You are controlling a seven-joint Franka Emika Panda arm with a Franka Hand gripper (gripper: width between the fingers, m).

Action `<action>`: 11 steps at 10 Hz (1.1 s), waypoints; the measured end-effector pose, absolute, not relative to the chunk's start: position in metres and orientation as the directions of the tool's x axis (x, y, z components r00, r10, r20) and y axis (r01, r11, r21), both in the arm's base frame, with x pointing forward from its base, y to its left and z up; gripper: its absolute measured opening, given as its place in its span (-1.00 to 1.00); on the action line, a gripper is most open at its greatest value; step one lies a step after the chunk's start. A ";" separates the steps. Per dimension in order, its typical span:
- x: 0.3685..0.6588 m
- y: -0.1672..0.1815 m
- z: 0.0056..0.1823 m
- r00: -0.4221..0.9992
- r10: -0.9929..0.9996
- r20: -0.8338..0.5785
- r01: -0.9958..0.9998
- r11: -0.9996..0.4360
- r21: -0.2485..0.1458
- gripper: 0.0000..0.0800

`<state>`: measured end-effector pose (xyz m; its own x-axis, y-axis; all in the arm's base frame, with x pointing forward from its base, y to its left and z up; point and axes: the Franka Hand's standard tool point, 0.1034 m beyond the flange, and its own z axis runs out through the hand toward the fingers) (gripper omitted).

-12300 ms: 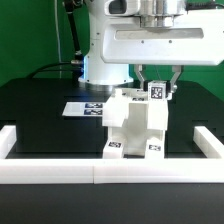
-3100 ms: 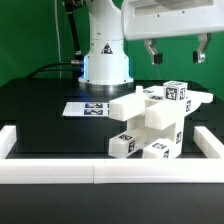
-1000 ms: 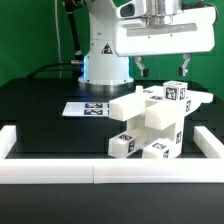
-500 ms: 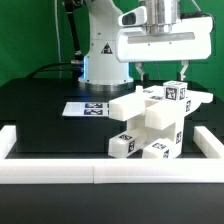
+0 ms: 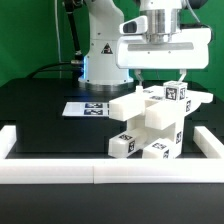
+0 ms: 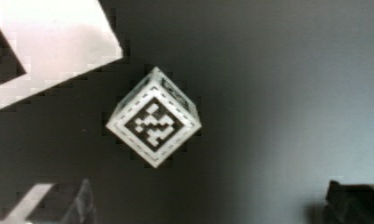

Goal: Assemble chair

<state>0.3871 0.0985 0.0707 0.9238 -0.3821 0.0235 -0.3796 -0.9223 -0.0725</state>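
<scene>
Directly below the end effector [image 5: 161, 82], fingers apart, a small tagged block lies on the table.

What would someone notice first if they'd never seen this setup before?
First, the white chair, lying tipped over on the black table with black-and-white tags on its ends, just behind the white rail along the front. Just behind it hangs the robot's gripper, fingers spread and holding nothing. In the wrist view, one small tagged block sits near the middle of the picture like a diamond.
</scene>
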 end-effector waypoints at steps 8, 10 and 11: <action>0.377 0.097 0.057 0.927 -0.373 0.036 -0.371 -0.927 -0.056 0.62; 0.374 0.095 0.049 0.928 -0.372 0.031 -0.370 -0.928 -0.039 0.62; 0.373 0.092 0.043 0.928 -0.370 0.033 -0.370 -0.929 -0.029 0.62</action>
<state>0.3730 0.0923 0.0433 0.9283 -0.3704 0.0330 -0.3695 -0.9288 -0.0287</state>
